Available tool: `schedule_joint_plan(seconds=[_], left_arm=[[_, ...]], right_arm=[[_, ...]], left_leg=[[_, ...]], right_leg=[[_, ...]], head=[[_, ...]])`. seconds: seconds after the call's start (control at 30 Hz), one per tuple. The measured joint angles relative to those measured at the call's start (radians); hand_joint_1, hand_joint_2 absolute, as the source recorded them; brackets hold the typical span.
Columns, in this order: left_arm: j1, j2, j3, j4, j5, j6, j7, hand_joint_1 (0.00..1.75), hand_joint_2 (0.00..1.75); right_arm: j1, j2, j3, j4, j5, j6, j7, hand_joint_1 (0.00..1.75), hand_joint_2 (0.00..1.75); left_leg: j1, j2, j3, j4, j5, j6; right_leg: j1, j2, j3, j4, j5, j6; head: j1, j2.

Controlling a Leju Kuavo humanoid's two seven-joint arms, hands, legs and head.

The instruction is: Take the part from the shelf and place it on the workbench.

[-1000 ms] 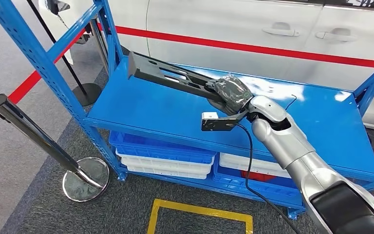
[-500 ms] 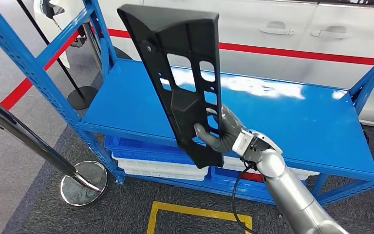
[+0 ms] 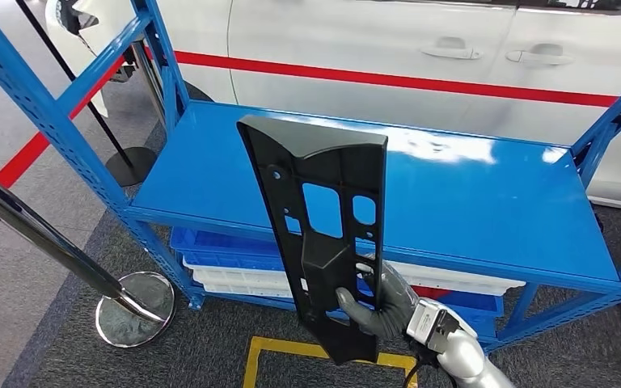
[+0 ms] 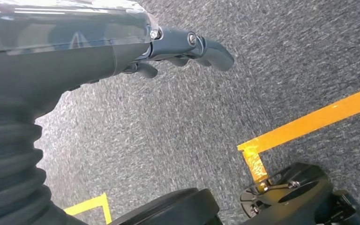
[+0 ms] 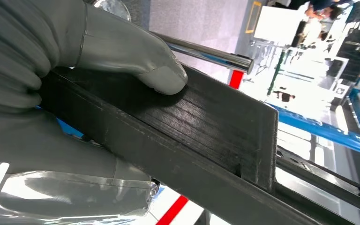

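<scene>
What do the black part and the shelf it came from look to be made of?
The black part looks like moulded plastic: matte, with cut-out windows, and fine layered ridges along its edge under the right hand. The shelf looks like painted steel: glossy blue with sharp reflections and perforated uprights.

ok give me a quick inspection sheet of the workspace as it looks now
surface: blue shelf top is bare and glossy; no workbench seen
job's things: black part is off the shelf, held roughly upright in front of it
clutter: blue and white trays stacked on the lower shelf level
grippers: right robot hand grips the part near its lower end, thumb pressed on its face; left robot hand hangs over the carpet, holding nothing, fingers open
cables: black cable hanging at the right wrist
surroundings: white car and red barrier belt behind the shelf, chrome barrier post, yellow floor marking on grey carpet
</scene>
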State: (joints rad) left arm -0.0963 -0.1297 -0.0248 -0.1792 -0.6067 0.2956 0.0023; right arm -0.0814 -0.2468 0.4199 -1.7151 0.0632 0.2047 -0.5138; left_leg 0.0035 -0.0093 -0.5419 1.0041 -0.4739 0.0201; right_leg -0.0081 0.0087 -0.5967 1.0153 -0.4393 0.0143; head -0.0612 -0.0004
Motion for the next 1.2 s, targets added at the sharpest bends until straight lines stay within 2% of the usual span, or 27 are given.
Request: schedule_joint_plan(seconds=[0.07, 0.13, 0.17, 0.2, 0.23, 0.27, 0.3, 0.37, 0.4, 0.5, 0.57, 0.67, 0.7, 0.73, 0.8, 0.93, 1.0, 1.03, 1.07, 1.1, 1.13, 1.17, 1.2], left_arm=[[0.000, -0.001, 0.000, 0.000, 0.002, 0.004, -0.001, 0.00, 1.75], [0.000, -0.001, 0.000, 0.000, 0.002, 0.008, 0.001, 0.00, 1.75], [0.001, -0.001, 0.000, 0.000, 0.003, 0.010, 0.003, 0.00, 1.75], [0.002, -0.001, 0.001, 0.000, 0.003, 0.012, 0.005, 0.00, 1.75], [0.002, -0.001, 0.001, 0.000, 0.004, 0.015, 0.006, 0.00, 1.75], [0.002, -0.001, 0.001, 0.000, 0.004, 0.018, 0.007, 0.00, 1.75], [0.003, -0.001, 0.001, 0.000, 0.004, 0.021, 0.009, 0.00, 1.75], [0.004, -0.001, 0.003, 0.000, 0.006, 0.027, 0.015, 0.00, 1.75], [0.004, -0.001, 0.004, 0.000, 0.007, 0.030, 0.020, 0.00, 1.75], [0.004, -0.001, 0.008, 0.000, 0.006, 0.042, 0.041, 0.00, 1.75], [0.004, -0.001, 0.010, 0.000, 0.006, 0.048, 0.049, 0.00, 1.75], [0.000, -0.003, 0.019, 0.000, 0.007, 0.052, 0.052, 0.00, 1.75], [-0.001, -0.004, 0.022, 0.000, 0.008, 0.052, 0.052, 0.00, 1.75], [-0.002, -0.004, 0.023, 0.000, 0.008, 0.052, 0.053, 0.00, 1.75], [-0.001, -0.005, 0.024, 0.000, 0.009, 0.051, 0.054, 0.00, 1.75], [-0.001, -0.005, 0.024, 0.000, 0.009, 0.051, 0.054, 0.00, 1.75], [0.003, -0.005, 0.025, 0.000, 0.006, 0.049, 0.057, 0.00, 1.75], [0.007, -0.005, 0.025, 0.000, 0.003, 0.047, 0.058, 0.00, 1.75], [0.010, -0.006, 0.025, 0.000, -0.002, 0.043, 0.060, 0.00, 1.75], [0.011, -0.007, 0.025, 0.000, -0.007, 0.039, 0.061, 0.00, 1.75], [0.010, -0.007, 0.025, 0.000, -0.012, 0.035, 0.062, 0.00, 1.75], [0.008, -0.008, 0.025, 0.000, -0.016, 0.031, 0.063, 0.00, 1.75], [0.007, -0.008, 0.025, 0.000, -0.017, 0.030, 0.064, 0.00, 1.75]], right_arm=[[0.018, 0.000, 0.000, -0.011, 0.003, -0.006, 0.002, 1.75, 1.75], [0.032, 0.003, -0.001, -0.016, 0.001, -0.007, 0.007, 1.75, 1.75], [0.039, 0.005, -0.001, -0.016, -0.001, -0.007, 0.009, 1.75, 1.75], [0.046, 0.007, -0.001, -0.016, -0.002, -0.006, 0.010, 1.75, 1.75], [0.050, 0.007, -0.001, -0.016, -0.004, -0.006, 0.011, 1.75, 1.75], [0.053, 0.007, -0.001, -0.016, -0.005, -0.005, 0.011, 1.75, 1.75], [0.056, 0.007, -0.002, -0.016, -0.006, -0.003, 0.011, 1.75, 1.75], [0.059, 0.008, -0.004, -0.016, -0.007, 0.001, 0.011, 1.75, 1.75], [0.062, 0.008, -0.005, -0.017, -0.007, 0.005, 0.011, 1.75, 1.75], [0.070, 0.005, -0.007, -0.019, -0.005, 0.015, 0.014, 1.75, 1.75], [0.072, 0.000, -0.007, -0.019, -0.002, 0.019, 0.018, 1.75, 1.75], [0.074, -0.003, -0.007, -0.019, 0.004, 0.019, 0.022, 1.75, 1.75], [0.075, -0.003, -0.008, -0.019, 0.005, 0.019, 0.024, 1.75, 1.75], [0.076, -0.003, -0.008, -0.019, 0.005, 0.019, 0.026, 1.75, 1.75], [0.077, -0.003, -0.009, -0.019, 0.005, 0.018, 0.029, 1.75, 1.75], [0.077, -0.003, -0.009, -0.019, 0.005, 0.018, 0.030, 1.75, 1.75], [0.078, -0.003, -0.013, -0.019, 0.008, 0.016, 0.035, 1.75, 1.75], [0.079, -0.003, -0.017, -0.021, 0.010, 0.015, 0.039, 1.75, 1.75], [0.088, -0.003, -0.028, -0.026, 0.011, 0.015, 0.043, 1.75, 1.75], [0.097, -0.003, -0.039, -0.032, 0.010, 0.016, 0.045, 1.75, 1.75], [0.107, -0.002, -0.051, -0.038, 0.007, 0.019, 0.046, 1.75, 1.75], [0.117, -0.001, -0.062, -0.043, 0.002, 0.023, 0.048, 1.75, 1.75], [0.121, 0.000, -0.067, -0.044, -0.002, 0.026, 0.049, 1.75, 1.75]], left_leg=[[0.004, 0.005, 0.002, -0.009, 0.008, 0.012], [0.004, 0.009, 0.001, -0.010, 0.010, 0.017], [0.004, 0.011, 0.000, -0.009, 0.010, 0.018], [0.003, 0.012, 0.000, -0.009, 0.010, 0.018], [0.003, 0.012, 0.000, -0.009, 0.010, 0.017], [0.003, 0.012, 0.002, -0.008, 0.009, 0.016], [0.003, 0.012, 0.003, -0.007, 0.007, 0.013], [-0.001, 0.012, 0.003, -0.001, 0.004, 0.004], [-0.003, 0.013, 0.002, 0.001, 0.003, -0.001], [-0.003, 0.015, -0.001, 0.005, 0.001, -0.016], [-0.001, 0.015, -0.012, 0.043, -0.036, -0.028], [0.000, 0.014, -0.068, 0.219, -0.145, -0.040], [0.000, 0.014, -0.077, 0.265, -0.164, -0.041], [0.000, 0.014, -0.077, 0.286, -0.170, -0.040], [0.000, 0.014, -0.064, 0.283, -0.163, -0.039], [0.000, 0.014, -0.060, 0.277, -0.160, -0.038], [0.000, 0.014, -0.005, 0.182, -0.118, -0.032], [-0.003, 0.012, 0.033, 0.108, -0.094, -0.026], [-0.003, 0.011, 0.067, 0.032, -0.061, -0.014], [-0.004, 0.012, 0.075, -0.006, -0.042, -0.003], [-0.004, 0.014, 0.073, -0.031, -0.026, 0.009], [-0.003, 0.020, 0.059, -0.034, -0.008, 0.018], [-0.004, 0.026, 0.046, -0.033, 0.002, 0.021]], right_leg=[[-0.002, -0.002, -0.020, 0.048, -0.035, 0.007], [-0.006, -0.004, -0.078, 0.180, -0.103, 0.013], [-0.008, -0.004, -0.108, 0.246, -0.129, 0.015], [-0.009, -0.004, -0.127, 0.290, -0.139, 0.018], [-0.010, -0.005, -0.124, 0.288, -0.127, 0.019], [-0.012, -0.007, -0.101, 0.246, -0.098, 0.018], [-0.013, -0.010, -0.063, 0.173, -0.061, 0.017], [-0.011, -0.019, 0.004, 0.044, -0.018, 0.011], [-0.009, -0.021, 0.018, 0.013, -0.013, 0.007], [-0.007, -0.020, 0.016, 0.003, -0.012, -0.008], [-0.010, -0.021, 0.014, -0.001, -0.006, -0.020], [-0.009, -0.022, 0.003, -0.001, 0.003, -0.032], [-0.008, -0.023, -0.003, 0.000, 0.006, -0.033], [-0.006, -0.023, -0.007, 0.002, 0.009, -0.034], [-0.005, -0.022, -0.012, 0.004, 0.012, -0.033], [-0.005, -0.022, -0.013, 0.004, 0.013, -0.033], [-0.003, -0.019, -0.018, 0.006, 0.017, -0.032], [-0.002, -0.017, -0.022, 0.007, 0.023, -0.028], [-0.002, -0.015, -0.030, 0.007, 0.034, -0.017], [-0.003, -0.013, -0.037, 0.009, 0.034, -0.007], [-0.004, -0.012, -0.049, 0.026, 0.017, 0.004], [-0.007, -0.011, -0.065, 0.062, -0.018, 0.013], [-0.009, -0.010, -0.083, 0.120, -0.069, 0.016]], head=[[0.000, 0.000], [0.000, 0.000], [0.000, 0.000], [0.000, 0.000], [0.000, 0.000], [0.000, 0.000], [0.000, 0.000], [0.000, 0.000], [0.000, 0.000], [0.000, 0.000], [0.000, 0.000], [0.000, 0.000], [0.000, 0.000], [0.000, 0.000], [0.000, 0.000], [0.000, 0.000], [0.000, 0.000], [0.000, 0.000], [0.000, 0.000], [0.000, 0.000], [0.000, 0.000], [0.000, 0.000], [0.000, 0.000]])
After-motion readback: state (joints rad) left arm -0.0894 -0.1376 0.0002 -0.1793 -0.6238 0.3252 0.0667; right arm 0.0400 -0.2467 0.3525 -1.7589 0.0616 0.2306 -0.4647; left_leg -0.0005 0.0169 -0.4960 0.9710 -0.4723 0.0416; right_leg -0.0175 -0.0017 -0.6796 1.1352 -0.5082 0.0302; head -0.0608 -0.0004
